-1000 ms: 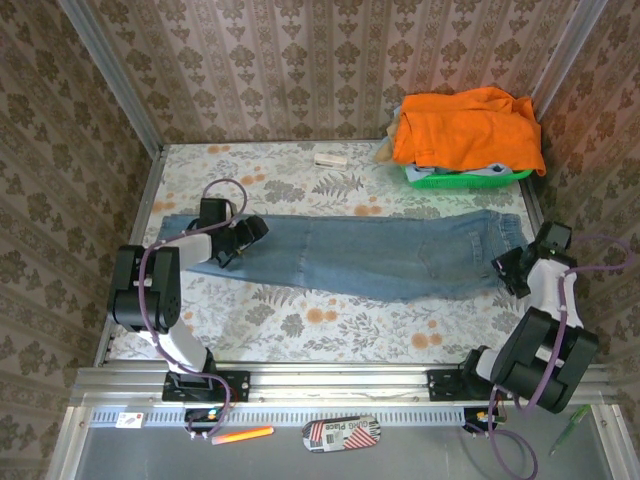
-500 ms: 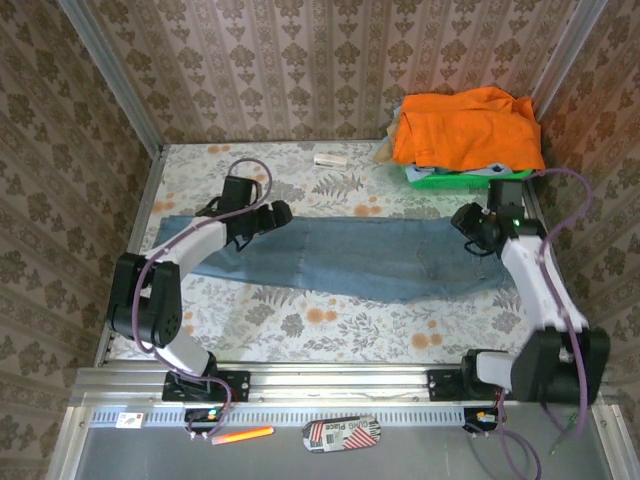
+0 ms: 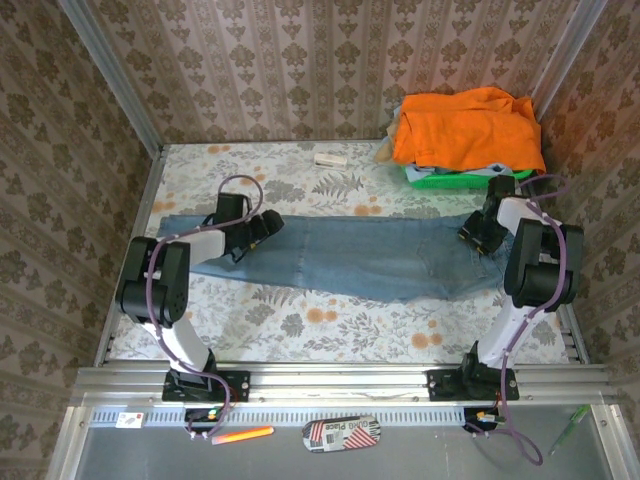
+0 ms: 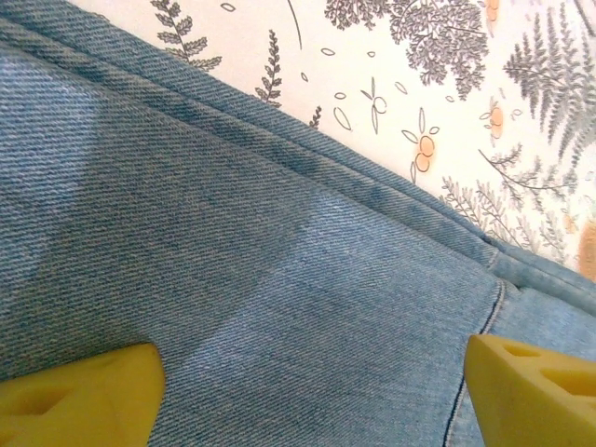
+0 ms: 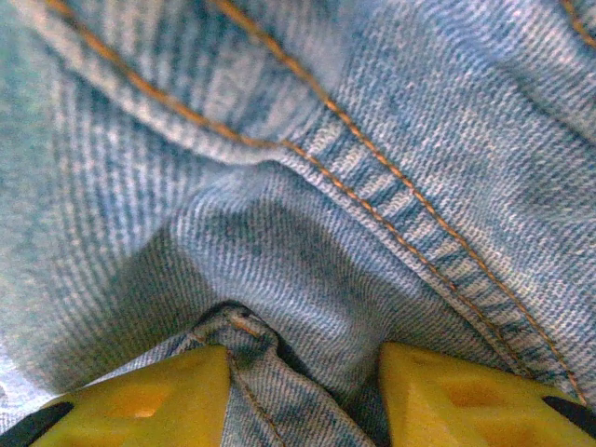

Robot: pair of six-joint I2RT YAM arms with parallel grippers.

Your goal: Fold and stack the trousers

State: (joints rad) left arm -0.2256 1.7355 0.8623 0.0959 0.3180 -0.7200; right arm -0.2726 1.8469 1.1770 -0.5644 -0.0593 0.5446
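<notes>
A: Where are the trousers [image 3: 380,255], and which step is in hand?

B: They lie flat at full length across the table [image 3: 300,325], legs to the left, waist to the right. From their narrow shape, the first fold looks already made, and both arms seem to be setting up grasps.

A: And the jaws?

B: The left gripper [image 3: 268,224] sits low over a leg, jaws wide, with a yellow finger [image 4: 84,396] on each side of bare denim. The right gripper [image 3: 472,236] stands part-open astride a raised fold at the waistband, not closed on it.

A: What does the next move call for?

B: Probably both grippers pinching denim, then carrying one end over the other.

A: Any writing?

B: A striped pouch [image 3: 340,432] at the front rail reads "Place". The rest is too small to read.
</notes>
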